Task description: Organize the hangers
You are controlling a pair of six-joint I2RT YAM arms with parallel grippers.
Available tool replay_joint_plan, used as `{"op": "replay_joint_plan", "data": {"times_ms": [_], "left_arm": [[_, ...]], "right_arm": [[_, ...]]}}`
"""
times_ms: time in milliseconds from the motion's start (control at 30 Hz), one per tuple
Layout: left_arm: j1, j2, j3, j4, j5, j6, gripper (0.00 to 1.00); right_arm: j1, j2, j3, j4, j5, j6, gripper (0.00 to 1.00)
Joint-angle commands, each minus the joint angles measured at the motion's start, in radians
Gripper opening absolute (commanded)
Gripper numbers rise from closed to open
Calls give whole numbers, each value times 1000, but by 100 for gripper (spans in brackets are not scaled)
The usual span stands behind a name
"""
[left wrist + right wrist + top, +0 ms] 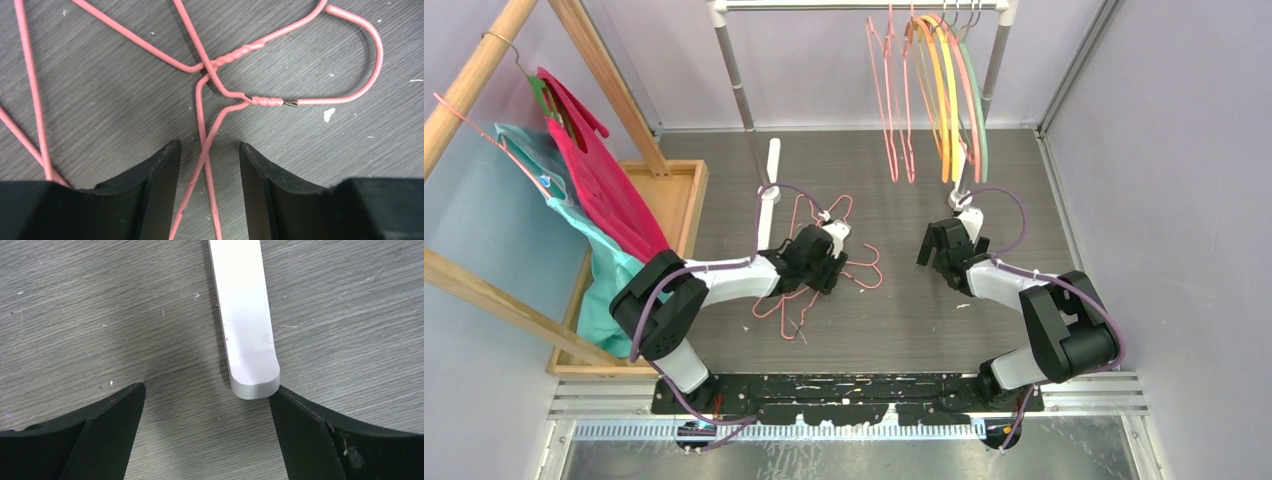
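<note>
Two pink hanger wires [200, 120] cross inside the left gripper [208, 145], jaws half spread, unclamped. Right gripper [208, 386] spread wide, empty.

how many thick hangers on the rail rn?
4, bunched at the rail's right end, left to right: orange hanger, yellow hanger, pink hanger, grey-green hanger. They overlap, so another may be hidden.

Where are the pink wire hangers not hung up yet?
Overhead view: the pink wire hangers lie tangled on the grey table, left of centre, beneath the left arm's fingers.
</note>
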Motion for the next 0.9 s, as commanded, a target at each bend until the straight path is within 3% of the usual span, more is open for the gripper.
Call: {"op": "replay_joint_plan", "data": {"times_ms": [0,100,267,333,500,867], "left_arm": [[1,-37,-33,58,-12,-18,47],[1,-53,-60,63,-8,-35,41],[0,-39,-64,59,-13,-40,7],[0,-34,-62,61,-11,-42,1],[1,-66,-22,8,7,-51,0],[4,-324,141,-168,127,-124,0]], "right_arm": [[-2,19,26,51,-29,7,100],[-2,20,25,50,-27,8,100],[-2,21,27,48,-29,8,100],[-2,15,24,46,-24,9,100],[-1,16,22,46,-21,8,100],[-2,21,26,52,-33,10,100]]}}
